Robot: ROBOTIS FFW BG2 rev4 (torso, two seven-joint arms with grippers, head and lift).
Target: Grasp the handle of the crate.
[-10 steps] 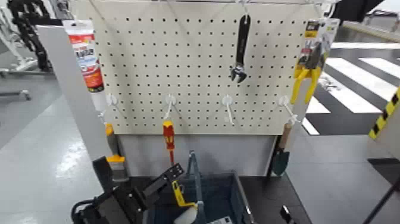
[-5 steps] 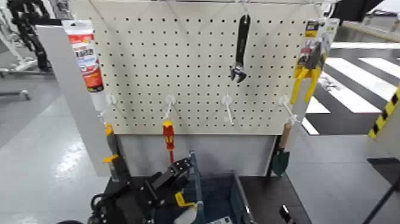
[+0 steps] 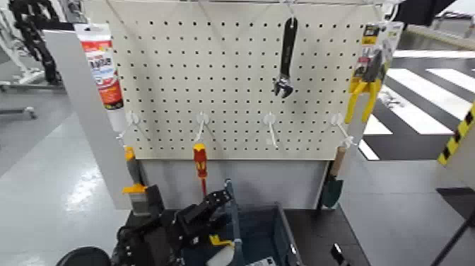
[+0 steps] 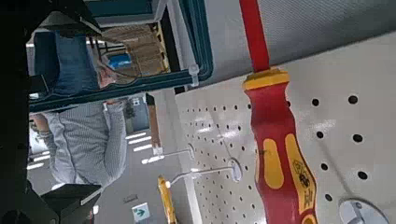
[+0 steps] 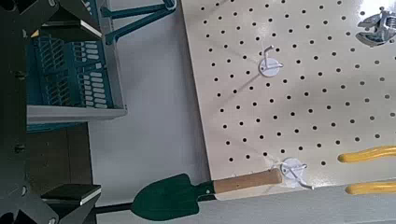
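Observation:
The dark blue-grey crate [image 3: 261, 237] stands below the pegboard, at the bottom centre of the head view. Its thin handle [image 3: 230, 209] arches upright across the middle. My left gripper [image 3: 215, 204] is open, raised at the crate's left side with its tips just left of the handle and close to it. In the left wrist view the blue-grey strap [image 4: 192, 42] lies ahead of the spread fingers [image 4: 73, 19]. My right gripper [image 3: 339, 253] is open and low at the crate's right. Its wrist view shows the crate's slatted wall [image 5: 79, 79].
A red-yellow screwdriver [image 3: 201, 164] hangs on the pegboard [image 3: 233, 78] just behind the handle. A wrench [image 3: 286, 60], yellow pliers [image 3: 364, 95] and a trowel [image 3: 333, 185] also hang there. A yellow-handled tool [image 3: 218, 240] lies in the crate. A person [image 4: 79, 140] stands beyond.
My left gripper has risen and moved right, from the crate's left edge up to beside the handle. The crate and the right arm have not moved.

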